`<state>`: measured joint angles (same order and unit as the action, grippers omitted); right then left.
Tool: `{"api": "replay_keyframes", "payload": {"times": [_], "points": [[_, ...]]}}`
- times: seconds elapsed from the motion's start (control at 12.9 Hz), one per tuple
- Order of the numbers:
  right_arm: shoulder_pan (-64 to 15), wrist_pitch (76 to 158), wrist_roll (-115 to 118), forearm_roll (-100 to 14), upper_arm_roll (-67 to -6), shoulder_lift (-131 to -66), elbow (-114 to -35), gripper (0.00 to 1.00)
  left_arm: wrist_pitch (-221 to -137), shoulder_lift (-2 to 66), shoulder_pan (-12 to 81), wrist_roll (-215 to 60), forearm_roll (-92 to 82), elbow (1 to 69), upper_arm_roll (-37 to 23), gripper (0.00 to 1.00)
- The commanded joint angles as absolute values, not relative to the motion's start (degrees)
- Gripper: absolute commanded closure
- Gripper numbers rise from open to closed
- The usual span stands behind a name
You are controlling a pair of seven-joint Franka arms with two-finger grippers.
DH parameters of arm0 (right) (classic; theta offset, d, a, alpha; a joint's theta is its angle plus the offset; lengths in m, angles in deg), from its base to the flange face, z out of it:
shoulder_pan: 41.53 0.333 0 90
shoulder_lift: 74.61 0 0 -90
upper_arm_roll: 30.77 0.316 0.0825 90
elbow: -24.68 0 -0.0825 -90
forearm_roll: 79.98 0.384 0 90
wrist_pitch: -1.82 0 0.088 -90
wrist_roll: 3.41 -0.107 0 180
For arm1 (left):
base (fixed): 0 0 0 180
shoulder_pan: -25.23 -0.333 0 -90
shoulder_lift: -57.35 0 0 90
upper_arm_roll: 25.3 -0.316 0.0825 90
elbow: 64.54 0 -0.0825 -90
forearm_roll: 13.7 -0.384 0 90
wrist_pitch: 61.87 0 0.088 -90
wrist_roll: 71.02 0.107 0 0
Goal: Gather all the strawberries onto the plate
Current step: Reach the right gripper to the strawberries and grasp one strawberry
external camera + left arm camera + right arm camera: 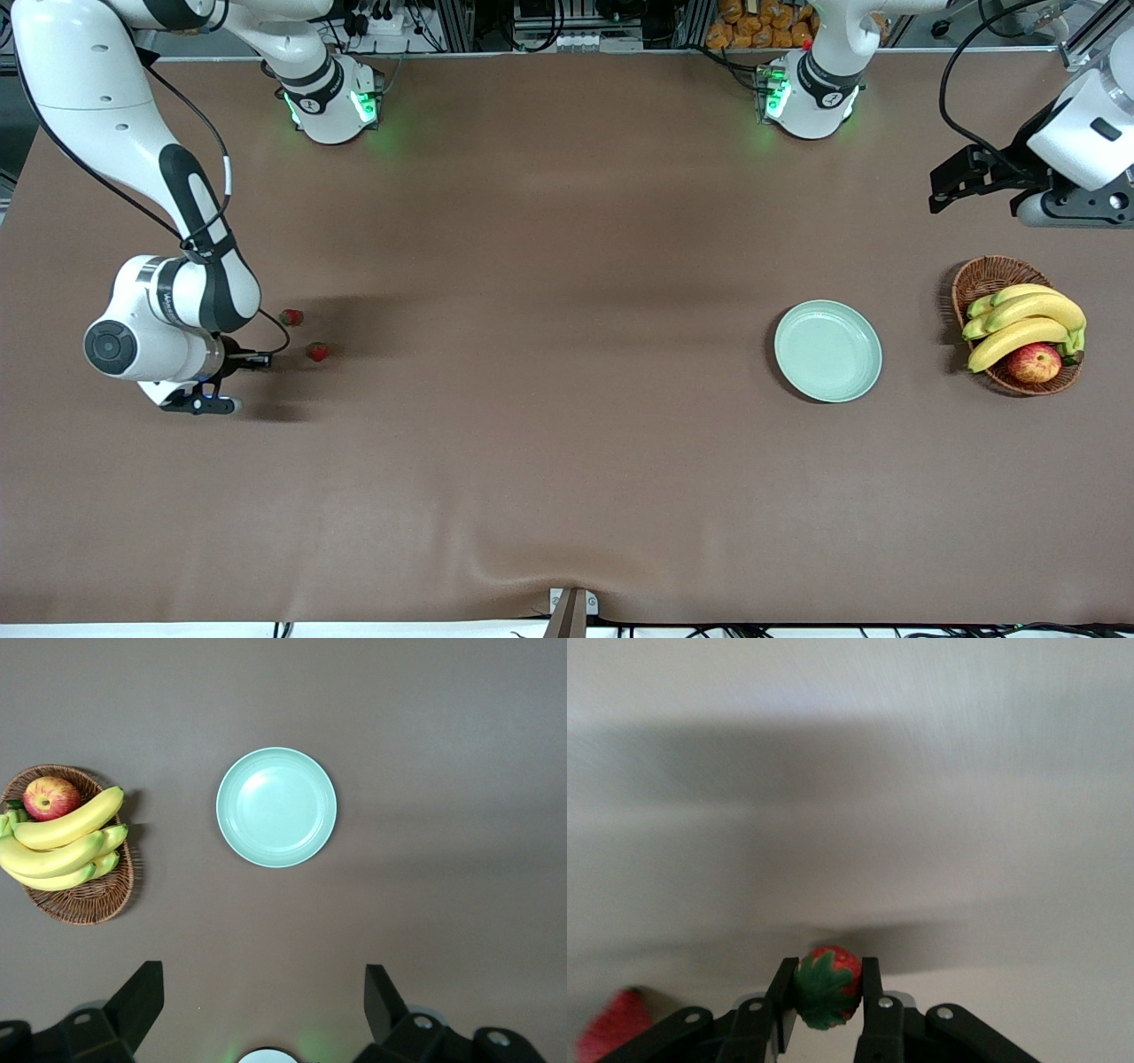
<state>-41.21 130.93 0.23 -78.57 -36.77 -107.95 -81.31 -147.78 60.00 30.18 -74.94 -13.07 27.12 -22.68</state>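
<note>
My right gripper (827, 970) is shut on a strawberry (827, 986), red with a green leafy top, pinched between both fingers. From the front, this gripper (208, 405) hangs low over the table at the right arm's end and the held berry is hidden. Two more strawberries (291, 316) (317, 352) lie on the table beside it; one shows as a red blur (609, 1038) in the right wrist view. The pale mint-green plate (828, 351) (276, 807) sits bare toward the left arm's end. My left gripper (952, 184) (263, 997) waits open, high over the table near the basket.
A brown wicker basket (985, 276) (84, 902) holding bananas (1028, 319) and a red-yellow apple (1034, 362) stands beside the plate at the left arm's end. A wide stretch of brown table lies between the strawberries and the plate.
</note>
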Motion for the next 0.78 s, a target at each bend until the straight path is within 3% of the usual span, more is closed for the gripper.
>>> {"api": "replay_keyframes", "payload": {"times": [0.0, 0.31, 0.7], "points": [[-40.91, 129.35, -0.51, -76.04, -33.77, -106.78, -77.38, 0.97, -148.70, 59.28, 30.85, -75.07, -13.79, 26.96, -22.05, 0.00], [-33.38, 127.32, -0.51, -60.87, -31.56, -106.34, -74.29, 1.00, -150.55, 58.06, 32.44, -75.33, -13.17, 27.40, -21.61, 0.00], [-15.03, 128.38, -5.83, -49.61, -31.64, -108.00, -73.33, 1.00, -154.41, 55.07, 32.96, -79.72, -12.73, 28.54, -18.98, 0.00]]}}
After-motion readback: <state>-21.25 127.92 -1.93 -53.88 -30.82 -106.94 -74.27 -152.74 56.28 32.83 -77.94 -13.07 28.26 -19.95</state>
